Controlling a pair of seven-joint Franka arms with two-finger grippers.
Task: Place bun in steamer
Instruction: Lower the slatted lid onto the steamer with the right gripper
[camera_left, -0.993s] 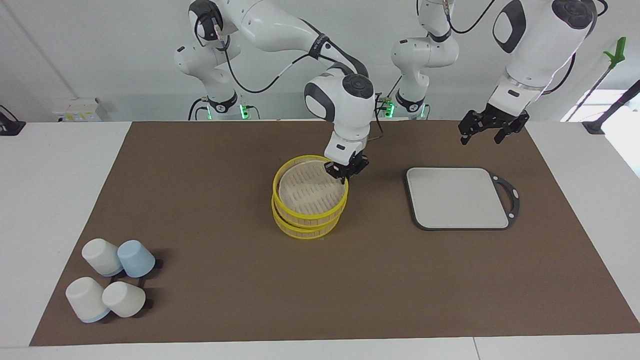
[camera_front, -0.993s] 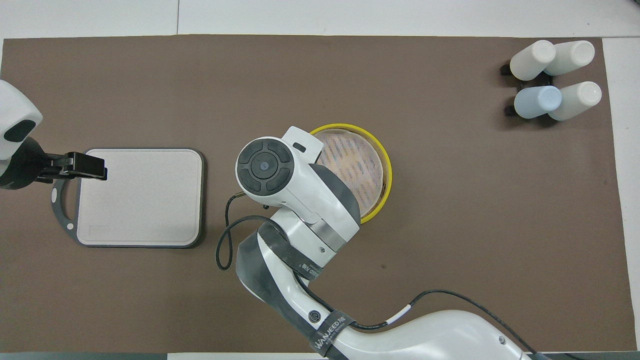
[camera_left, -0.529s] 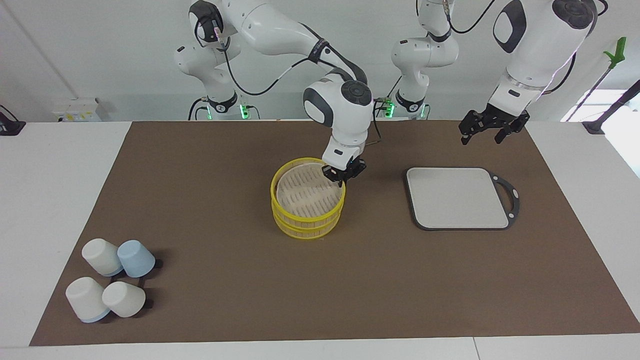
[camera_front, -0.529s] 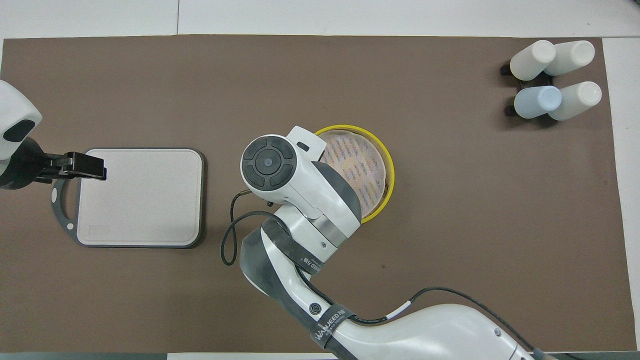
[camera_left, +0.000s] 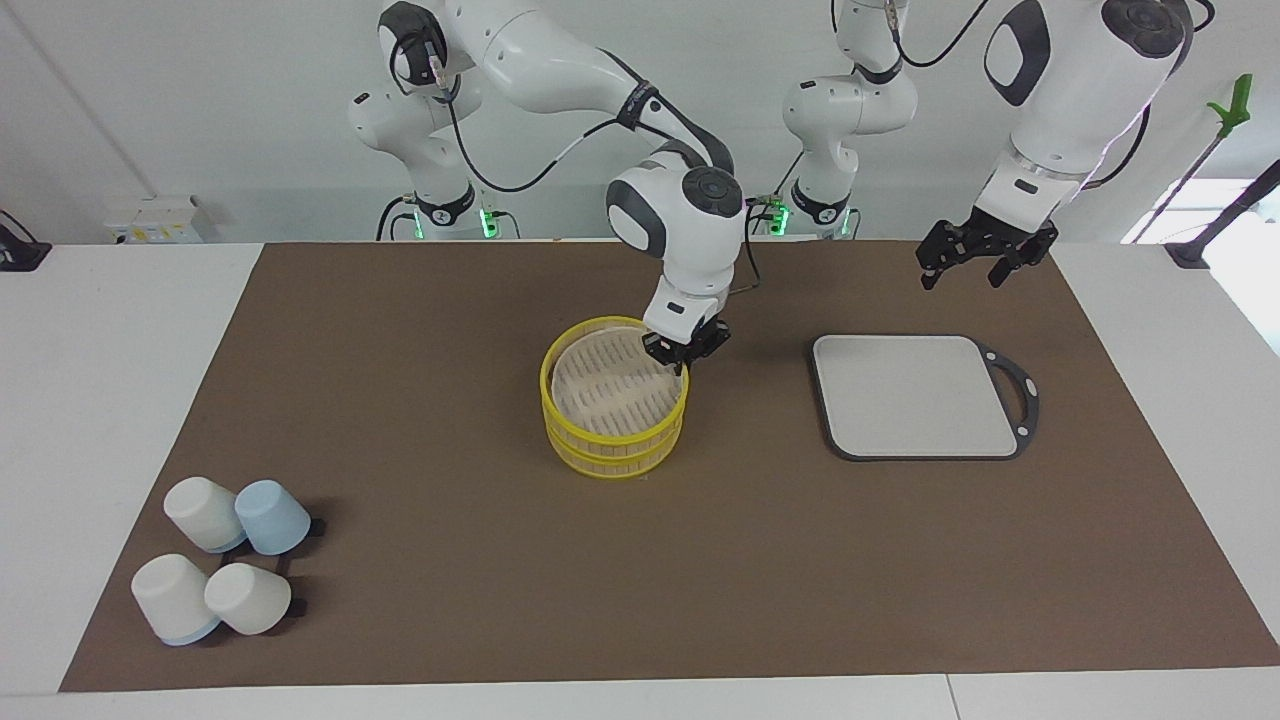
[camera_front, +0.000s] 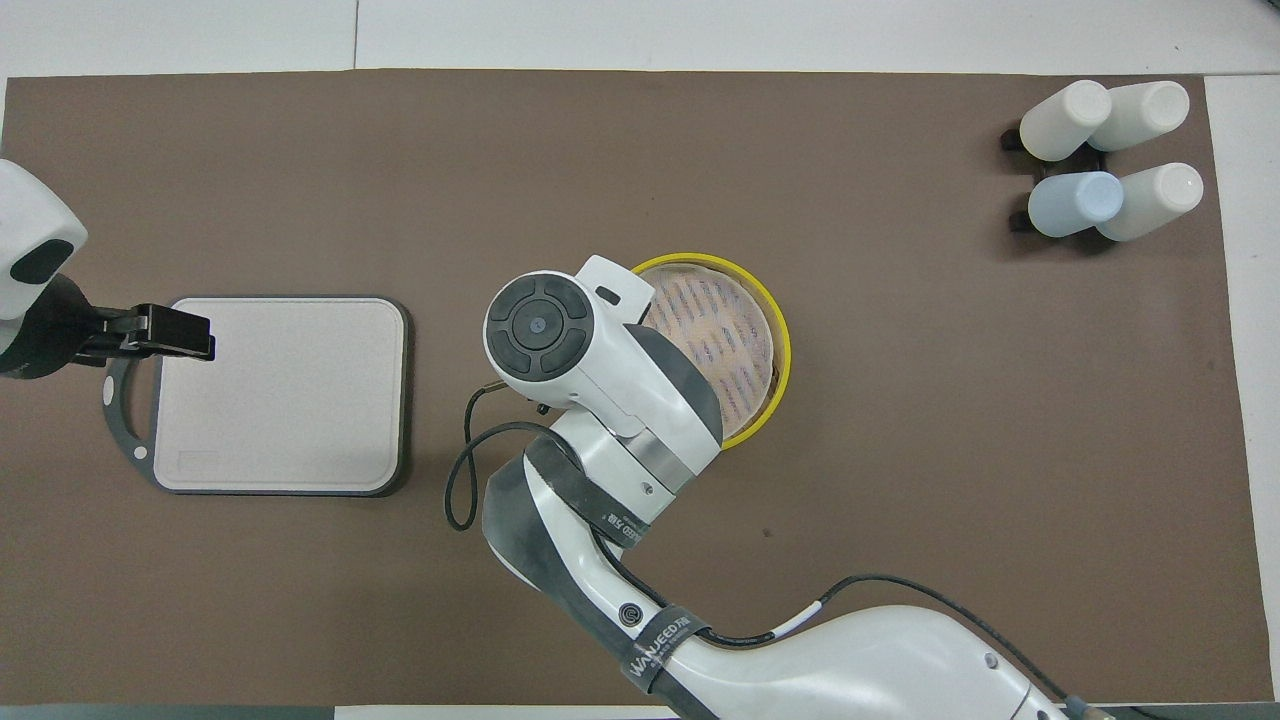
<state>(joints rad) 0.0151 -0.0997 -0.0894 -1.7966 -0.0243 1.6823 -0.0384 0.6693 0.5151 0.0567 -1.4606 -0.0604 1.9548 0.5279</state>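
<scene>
The right tool (camera_left: 684, 352) sits at the rim of the round yellow-rimmed steamer basket (camera_left: 560, 385), its fingertips pressed together on the rim's edge that faces the left arm's end of the table; in the overhead view the arm's white wrist covers the tool. The steamer (camera_front: 779, 352) stands as 2 stacked tiers near the middle of the brown table mat (camera_left: 420, 330), and the pale slatted floor of its upper tier lies bare. The small cream-white bun cannot be seen in either view, and I cannot tell where it is.

The left tool (camera_left: 966, 262) hangs in the air with its fingers spread, holding nothing, over the grey rectangular board with a dark rim at the left arm's end of the table.

4 upturned cups (camera_left: 222, 565), 3 pale and 1 light blue, cluster at the right arm's end of the table, farther from the robots than the steamer.
</scene>
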